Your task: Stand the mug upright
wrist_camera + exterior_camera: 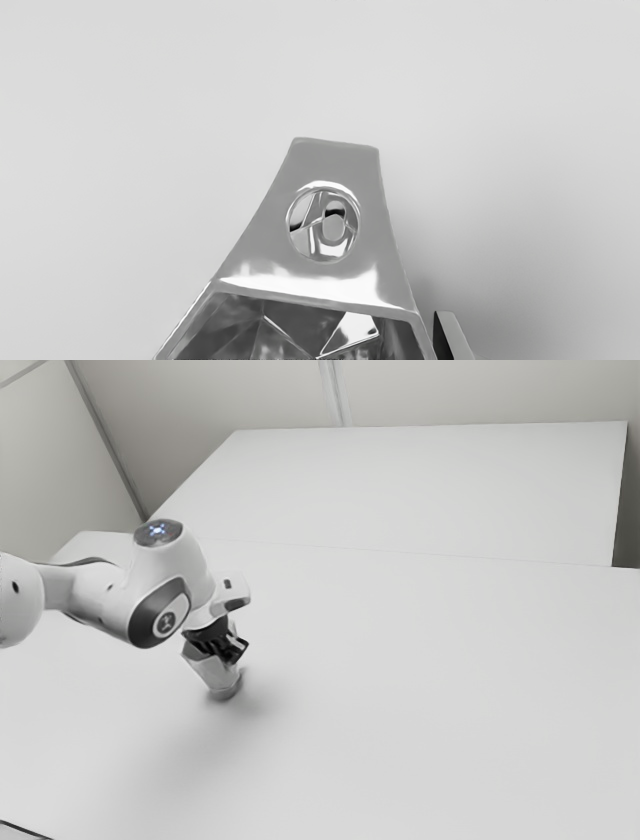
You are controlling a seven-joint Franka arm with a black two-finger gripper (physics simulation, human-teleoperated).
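At the exterior view's left, you are seeing a pale wall (50, 460) meeting the back wall (220, 395) at a dark corner line. A dark-edged thing (22, 832) is poking in at the near corner, too cut off to name. The arm (95, 595) is reaching in over the white table (400, 710), and the claw (236, 650) is sitting at the mug's mouth; you can't tell whether it's gripping. The glossy mug (222, 674) is leaning, base low and mouth toward the claw, its shadow spreading on the table. Behind, a second white surface (420, 480) is running along past the table's far edge, with a vertical strip (336, 395) rising on the back wall. Toward the exterior view's right, the tabletop is stretching wide from the mug, giving you room sideways.
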